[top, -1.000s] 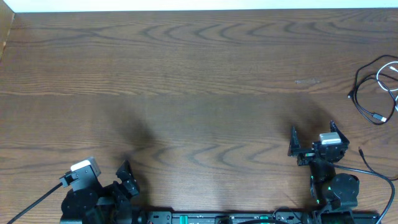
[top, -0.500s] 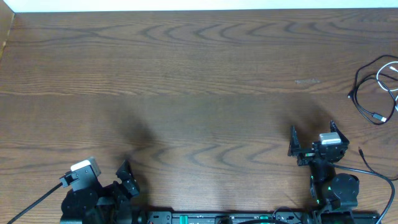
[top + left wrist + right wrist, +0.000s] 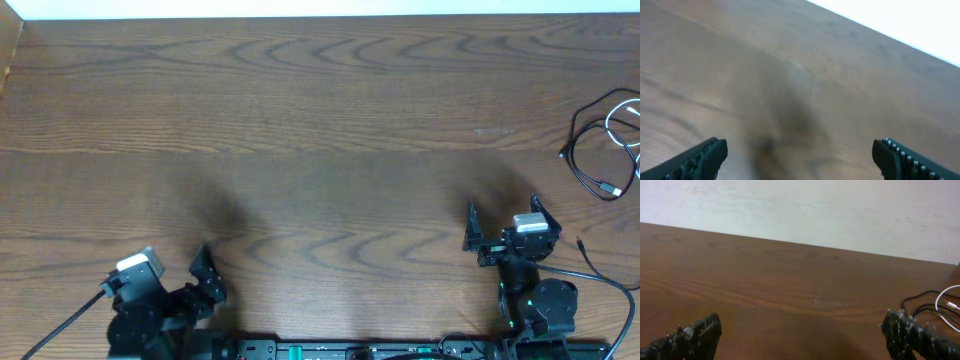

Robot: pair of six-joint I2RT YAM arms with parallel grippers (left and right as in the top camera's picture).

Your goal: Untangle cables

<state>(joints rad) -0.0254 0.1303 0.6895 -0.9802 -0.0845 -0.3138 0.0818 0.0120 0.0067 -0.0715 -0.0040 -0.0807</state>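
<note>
**Left gripper** (image 3: 800,162): jaws spread wide with nothing between them. Only the two fingertips show, at the bottom corners of a blurred wrist view over the table (image 3: 790,60).

**Right gripper** (image 3: 800,337): jaws likewise apart and empty, tips alone visible.

**Overhead view:** the left gripper sits at 7 o'clock and the right at 5 o'clock, each partly hidden by its own arm. The black cable (image 3: 572,130) and white cable (image 3: 609,125) lie looped together at 3 o'clock, well apart from both grippers. The frame edge cuts off the loops, so their crossings cannot be traced.
</note>
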